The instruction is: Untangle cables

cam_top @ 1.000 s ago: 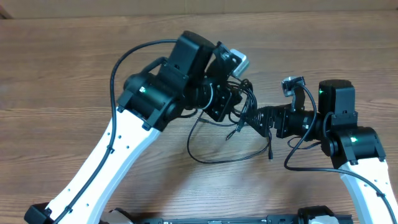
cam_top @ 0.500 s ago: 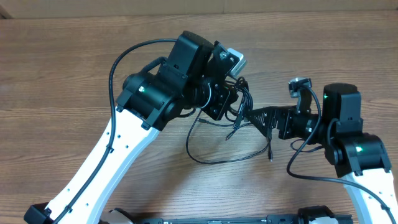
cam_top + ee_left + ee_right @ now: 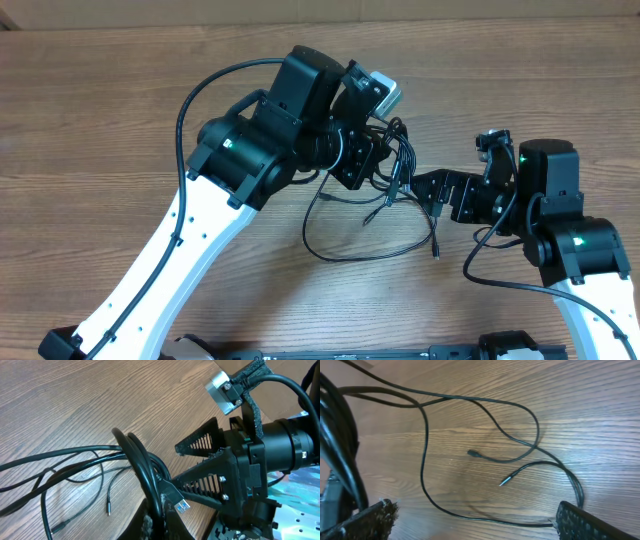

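Overhead, left arm (image 3: 250, 150) hides where cables (image 3: 403, 160) seem gripped.

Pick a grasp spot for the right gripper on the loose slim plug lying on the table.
Grip the cord just behind the slim plug, coming straight down with the jaws across it. That stretch looks straight, seems to lie flat on the table, and crosses no other cord.
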Robot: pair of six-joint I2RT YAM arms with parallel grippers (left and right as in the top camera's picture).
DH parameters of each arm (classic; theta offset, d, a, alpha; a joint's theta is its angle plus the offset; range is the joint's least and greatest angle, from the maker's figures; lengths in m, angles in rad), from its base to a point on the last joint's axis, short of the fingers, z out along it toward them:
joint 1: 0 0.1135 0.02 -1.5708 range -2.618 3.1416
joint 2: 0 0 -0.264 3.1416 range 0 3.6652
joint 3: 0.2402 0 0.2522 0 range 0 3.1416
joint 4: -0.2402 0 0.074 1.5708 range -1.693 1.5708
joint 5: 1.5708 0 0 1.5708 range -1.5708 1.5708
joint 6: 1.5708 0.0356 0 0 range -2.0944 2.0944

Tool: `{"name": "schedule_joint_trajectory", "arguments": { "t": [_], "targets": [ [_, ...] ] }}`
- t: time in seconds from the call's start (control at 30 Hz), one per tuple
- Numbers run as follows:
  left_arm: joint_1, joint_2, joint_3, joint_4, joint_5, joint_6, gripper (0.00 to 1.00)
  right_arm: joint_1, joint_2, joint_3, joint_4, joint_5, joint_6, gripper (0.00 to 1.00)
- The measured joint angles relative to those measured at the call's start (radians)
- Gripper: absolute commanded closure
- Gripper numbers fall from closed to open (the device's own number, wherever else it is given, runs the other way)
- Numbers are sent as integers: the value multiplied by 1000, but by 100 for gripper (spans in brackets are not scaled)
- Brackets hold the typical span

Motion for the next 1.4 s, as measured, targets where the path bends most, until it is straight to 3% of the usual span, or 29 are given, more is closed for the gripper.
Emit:
{"name": "schedule_joint_trajectory", "arguments": {
  "t": [0.47, 0.87, 1.13, 1.4],
  "targets": [
    [-17, 0, 0, 27, -7, 0, 96, 0, 0, 0, 6, -109, 3, 0],
    [-135, 57, 0, 37, 55, 1, 96, 0, 0, 0, 44, -107, 3, 0],
    [-129, 79, 0, 68, 101, 2, 96, -10, -1, -1, 34, -67, 3, 0],
    [-139, 84, 0, 169, 283, 5, 96, -7, -1, -2, -25, 38, 7, 0]
  ]
}}
